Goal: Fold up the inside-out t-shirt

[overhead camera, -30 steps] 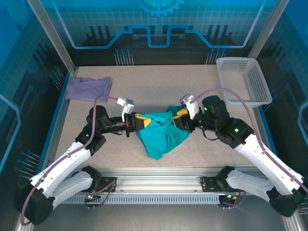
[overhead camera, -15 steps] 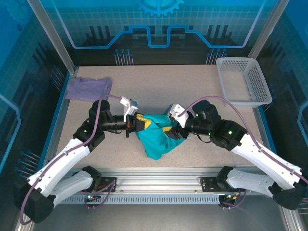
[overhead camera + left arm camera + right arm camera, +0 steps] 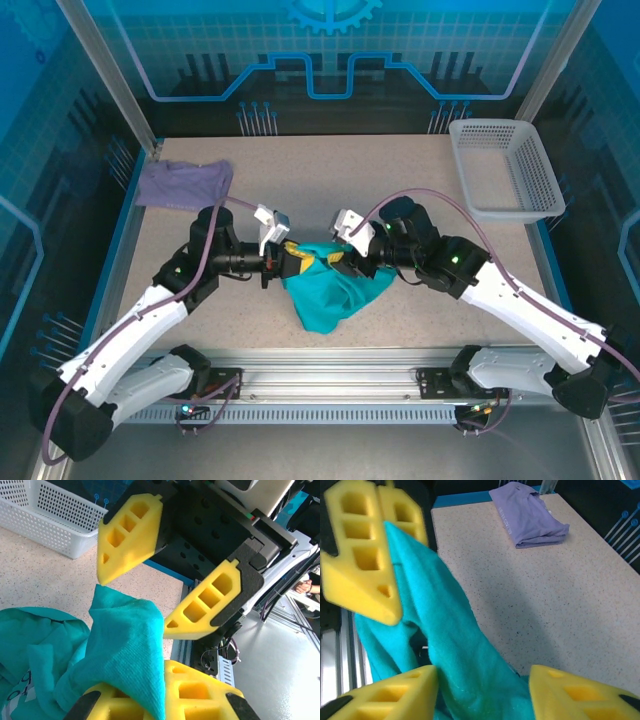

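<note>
Right arm has swung in leftward over the last second. The right end effector (image 3: 340, 262) was out by the heap's right side and now sits nose to nose with the left end effector (image 3: 283, 262), tips near but not touching. Left arm has barely shifted and stays clamped shut on a raised peak of the teal t-shirt (image 3: 335, 290). Right jaws stand apart and straddle that same ridge of cloth; right wrist view shows fabric running up between them, brushing one pad but not pinched. The shirt sits in about the same spot, a crumpled bundle at mid-surface between the two arms, one corner lifted and the rest slumped on the surface (image 3: 330, 170). This reads as setup for a second grasp right beside the first, probably to pull an edge taut or work the shirt right-side out. No fold made yet, so the task is early. Shirt is a soft, limp knit with a fine ribbed weave visible close up in the left wrist view. It drapes in thick rounded folds, and a scrap of white print (image 3: 20, 685) peeks out low in the heap. The fingers (image 3: 131, 535) are yellow foam wedges with rectangular cutouts on black mounts. Surface is a hard, flat, beige speckled stone-look. A lavender shirt (image 3: 185, 183) lies folded flat at the far left corner, and a white perforated plastic basket (image 3: 487, 123) sits far right, both well apart from the action.
</note>
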Robot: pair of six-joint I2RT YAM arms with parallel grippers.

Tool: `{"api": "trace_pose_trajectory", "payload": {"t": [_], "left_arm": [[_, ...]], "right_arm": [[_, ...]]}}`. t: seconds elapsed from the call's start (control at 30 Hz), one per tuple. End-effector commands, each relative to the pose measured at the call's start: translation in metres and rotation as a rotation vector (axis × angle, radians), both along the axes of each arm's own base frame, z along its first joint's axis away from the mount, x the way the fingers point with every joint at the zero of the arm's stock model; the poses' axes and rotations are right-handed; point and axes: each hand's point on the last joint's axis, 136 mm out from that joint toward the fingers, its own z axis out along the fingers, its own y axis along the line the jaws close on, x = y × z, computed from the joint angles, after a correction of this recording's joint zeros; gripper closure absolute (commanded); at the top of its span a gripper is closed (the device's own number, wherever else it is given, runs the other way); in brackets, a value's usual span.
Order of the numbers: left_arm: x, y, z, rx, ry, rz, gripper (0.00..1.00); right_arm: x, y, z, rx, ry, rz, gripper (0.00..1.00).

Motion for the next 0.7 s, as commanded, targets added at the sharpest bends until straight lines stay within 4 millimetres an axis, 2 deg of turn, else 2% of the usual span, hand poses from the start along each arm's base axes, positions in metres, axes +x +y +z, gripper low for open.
{"api": "trace_pose_trajectory", "payload": {"t": [0.0, 0.07, 0.13, 0.2, 0.3, 0.4, 0.5, 0.67], "left_arm": [[-0.005, -0.002, 0.016, -0.017, -0.059, -0.034, 1.0], [-0.002, 0.0, 0.015, -0.011, -0.063, -0.002, 0.99], [0.004, 0.004, 0.013, -0.002, -0.053, 0.052, 0.91], [0.014, 0.009, 0.009, 0.018, -0.038, 0.127, 0.7], [0.04, 0.032, -0.002, 0.08, 0.02, 0.363, 0.58], [0.05, 0.06, -0.011, 0.137, 0.087, 0.563, 0.5], [0.038, 0.07, -0.016, 0.188, 0.151, 0.635, 0.46], [0.007, 0.055, -0.016, 0.207, 0.207, 0.628, 0.44]], "right_arm": [[-0.009, 0.012, 0.015, 0.069, 0.059, 0.09, 0.82], [-0.011, 0.011, 0.018, 0.118, 0.142, 0.1, 1.0], [-0.009, 0.006, 0.027, 0.184, 0.215, 0.083, 1.0], [-0.008, 0.002, 0.04, 0.263, 0.272, 0.061, 1.0], [-0.005, 0.001, 0.057, 0.365, 0.354, 0.02, 1.0], [0.001, 0.004, 0.06, 0.414, 0.44, -0.038, 1.0], [0.015, 0.006, 0.051, 0.445, 0.517, -0.14, 1.0], [0.032, 0.011, 0.039, 0.449, 0.553, -0.266, 1.0]]}}
